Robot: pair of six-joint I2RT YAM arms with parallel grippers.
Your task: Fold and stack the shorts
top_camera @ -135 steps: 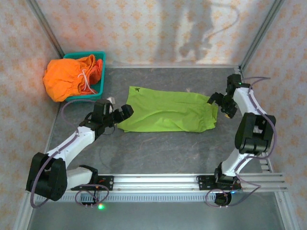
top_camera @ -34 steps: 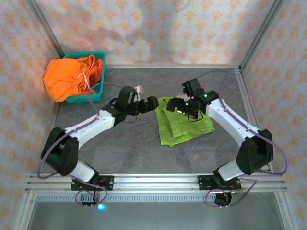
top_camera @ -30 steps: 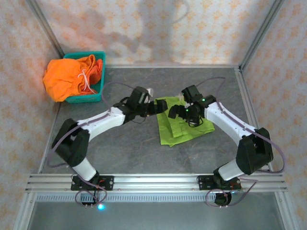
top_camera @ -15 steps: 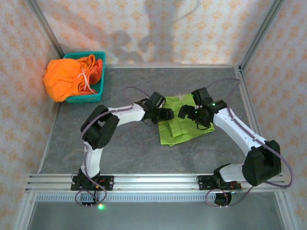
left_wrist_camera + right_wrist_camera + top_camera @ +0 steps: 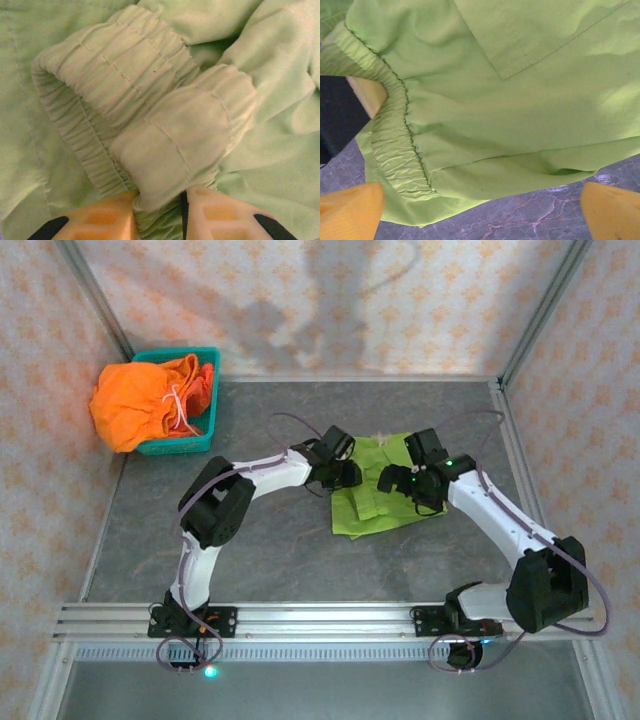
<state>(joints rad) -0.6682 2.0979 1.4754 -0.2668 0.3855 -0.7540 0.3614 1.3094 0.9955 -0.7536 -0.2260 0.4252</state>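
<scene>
The lime green shorts (image 5: 385,505) lie folded into a small bundle at the table's middle. My left gripper (image 5: 345,476) is at their left edge. In the left wrist view its orange fingertips (image 5: 102,220) pinch the gathered elastic waistband of the lime green shorts (image 5: 150,100), so the left gripper (image 5: 159,215) is shut on them. My right gripper (image 5: 392,481) hovers over the bundle's top. In the right wrist view the right gripper (image 5: 480,212) stands wide open, just off the near folded edge of the lime green shorts (image 5: 520,100), with nothing held. Orange shorts (image 5: 135,405) are heaped in the basket.
The teal mesh basket (image 5: 207,360) sits at the back left corner, orange fabric spilling over its left side. Grey marbled table (image 5: 300,560) lies bare in front of the bundle. Patterned walls and metal frame posts enclose the back and sides.
My left arm reached right to the green bundle and its jaws closed on the waistband. The right gripper moved left and stayed open. The shorts, flat earlier, are now folded.
</scene>
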